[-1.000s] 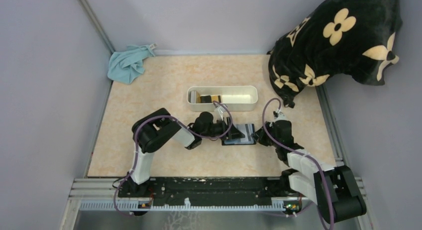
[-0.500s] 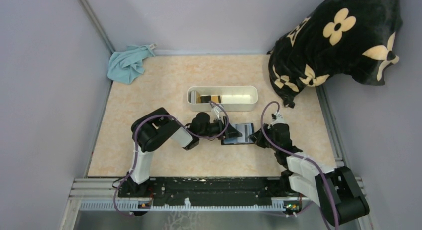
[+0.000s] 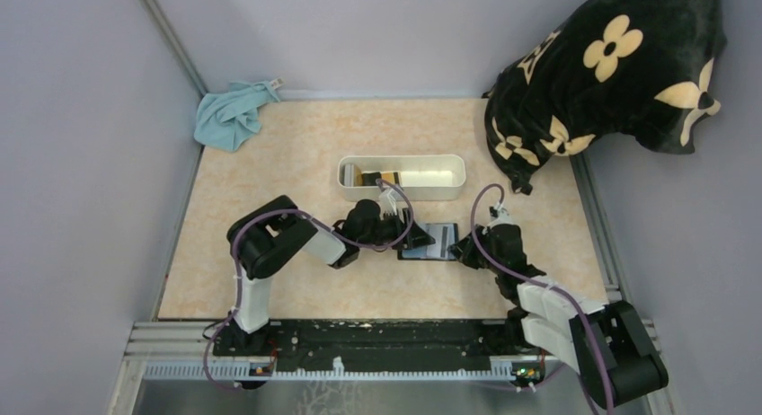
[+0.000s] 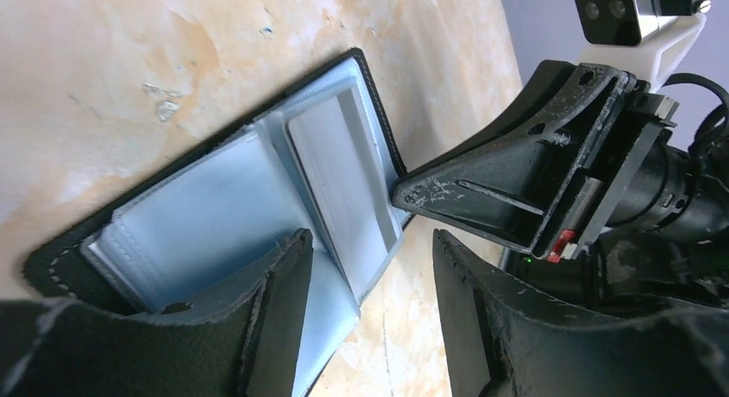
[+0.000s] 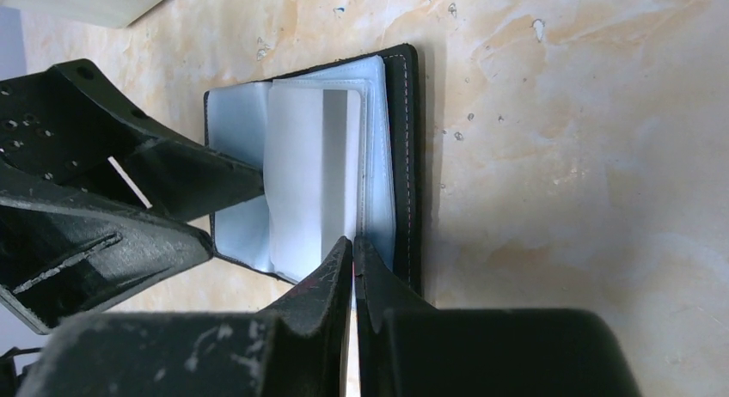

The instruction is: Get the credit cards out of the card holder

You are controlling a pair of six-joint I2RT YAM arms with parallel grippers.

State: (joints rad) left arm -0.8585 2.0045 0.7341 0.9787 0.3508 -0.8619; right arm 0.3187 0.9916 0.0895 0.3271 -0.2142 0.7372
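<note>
The black card holder [image 3: 433, 242] lies open on the table, its grey-blue inside up [image 4: 206, 216] [image 5: 404, 156]. A pale credit card [image 4: 344, 182] [image 5: 309, 174] sits in its right-hand half, part of it out of the slot. My left gripper [image 3: 413, 239] [image 4: 370, 242] is open; one finger rests on the left half and the other hangs over bare table. My right gripper [image 3: 461, 246] [image 5: 353, 242] is shut, and its tips are at the card's right edge. Whether they pinch a thin edge does not show.
A white oblong tray [image 3: 456, 175] holding a small yellow-and-black item stands just behind the holder. A blue cloth [image 3: 232, 115] lies in the back left corner. A black flowered pillow [image 3: 611, 74] fills the back right. Grey walls close both sides.
My left arm's elbow has swung a little to the left. The right gripper has shifted slightly at the holder. The holder has barely moved.
</note>
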